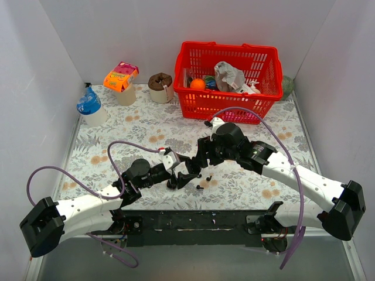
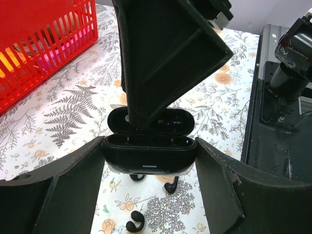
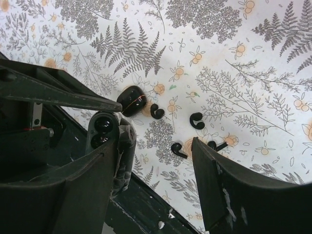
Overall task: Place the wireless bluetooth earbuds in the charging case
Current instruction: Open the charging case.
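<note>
Four earbuds (image 3: pixel 196 119) loose; left gripper (image 2: pixel 149 146) clamps open case (image 2: pixel 148 160); pouch (image 1: pixel 120 76) label illegible.

Black hooked earbuds (image 3: pixel 157 111) lying loose; black charging case (image 2: pixel 148 157) open, level.

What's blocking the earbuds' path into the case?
The charging case sits clamped in the left gripper, lid up. One finger of the right gripper hangs over its opening. The earbuds lie loose on the table.
</note>
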